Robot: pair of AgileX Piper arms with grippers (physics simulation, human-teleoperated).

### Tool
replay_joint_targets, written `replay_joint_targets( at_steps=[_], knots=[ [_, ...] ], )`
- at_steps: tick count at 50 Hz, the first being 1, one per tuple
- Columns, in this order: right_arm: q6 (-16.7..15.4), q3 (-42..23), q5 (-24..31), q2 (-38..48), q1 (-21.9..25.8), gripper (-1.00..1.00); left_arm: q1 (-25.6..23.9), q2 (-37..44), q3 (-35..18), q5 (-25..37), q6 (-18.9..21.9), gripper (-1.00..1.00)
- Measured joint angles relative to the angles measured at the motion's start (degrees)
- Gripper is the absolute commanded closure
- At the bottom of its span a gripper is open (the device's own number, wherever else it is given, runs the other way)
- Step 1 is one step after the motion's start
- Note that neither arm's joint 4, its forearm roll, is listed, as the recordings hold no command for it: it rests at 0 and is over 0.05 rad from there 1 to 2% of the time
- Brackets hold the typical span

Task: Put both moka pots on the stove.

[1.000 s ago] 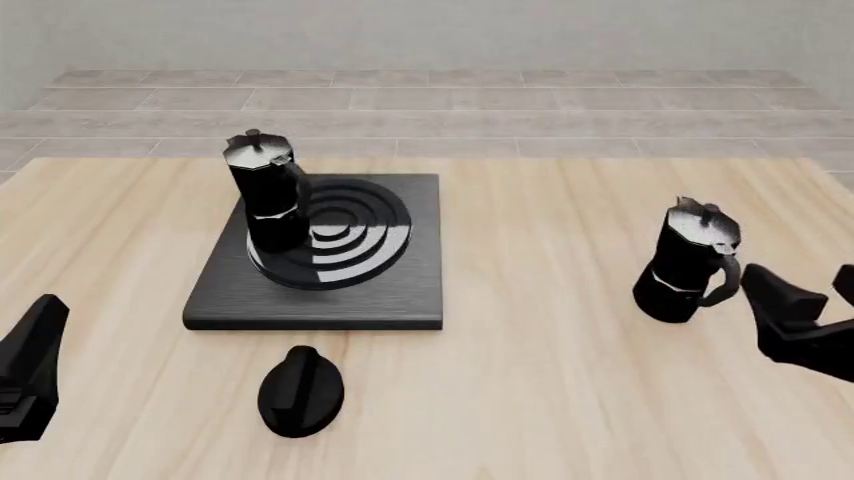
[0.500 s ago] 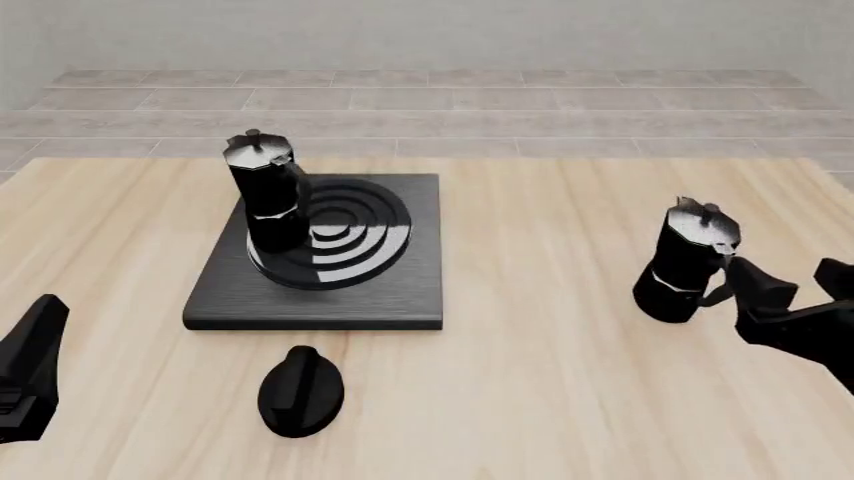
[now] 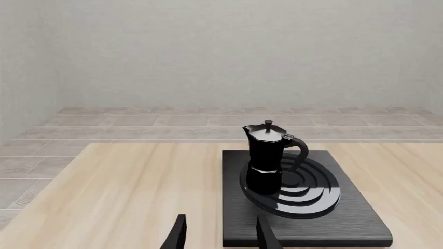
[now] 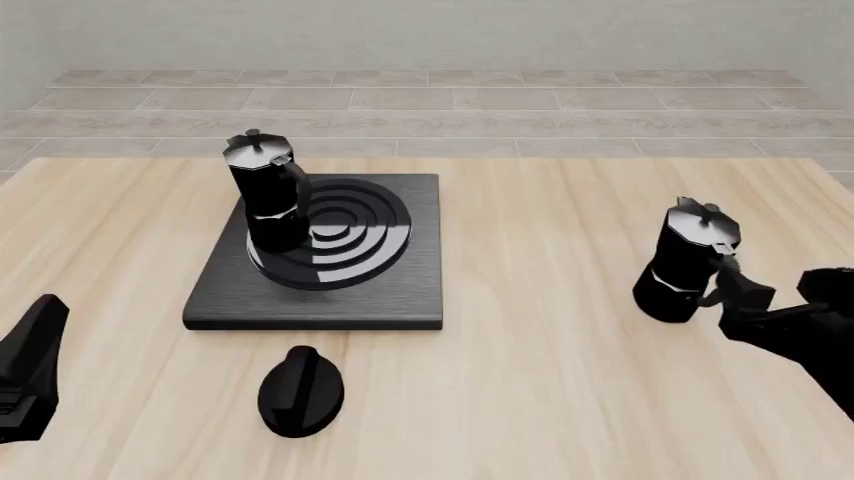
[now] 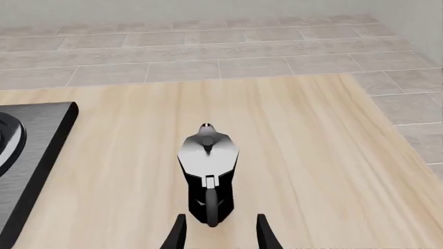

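One moka pot (image 4: 267, 193) stands upright on the left part of the stove (image 4: 230, 292), on its rings. The second moka pot (image 4: 686, 261) stands upright on the table at the right, its handle facing my right gripper (image 4: 778, 290). That gripper is open, with its fingertips just behind the handle. In the right wrist view the pot (image 5: 207, 158) fills the middle and its handle sits between the two spread fingers (image 5: 178, 232). My left gripper (image 4: 30, 362) is open and empty at the near left; its wrist view shows the pot (image 3: 266, 155) on the stove (image 3: 349, 220) ahead.
A black oval knob (image 4: 300, 390) lies on the table in front of the stove's near edge. The table's right edge lies beyond the second pot in the right wrist view, and the stove's corner (image 5: 35, 155) shows there too.
My right gripper has moved forward and left, up to the handle of the right moka pot. The left gripper and both pots have not moved.
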Motion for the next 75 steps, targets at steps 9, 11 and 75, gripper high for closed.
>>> replay_joint_targets(
  at_steps=[9, 11, 75],
  knots=[
    [0.22, 0.05, -3.49, 3.98, -0.27, -1.00, 0.00, 0.00, 0.00, 0.00, 0.00, -1.00],
    [0.25, -0.01, -4.22, 4.81, -0.25, -1.00, 0.00, 0.00, 0.00, 0.00, 0.00, -1.00],
    [1.84, -3.18, -20.63, 26.67, 2.28, -1.00, 0.00, 0.00, 0.00, 0.00, 0.00, -1.00]
  ],
)
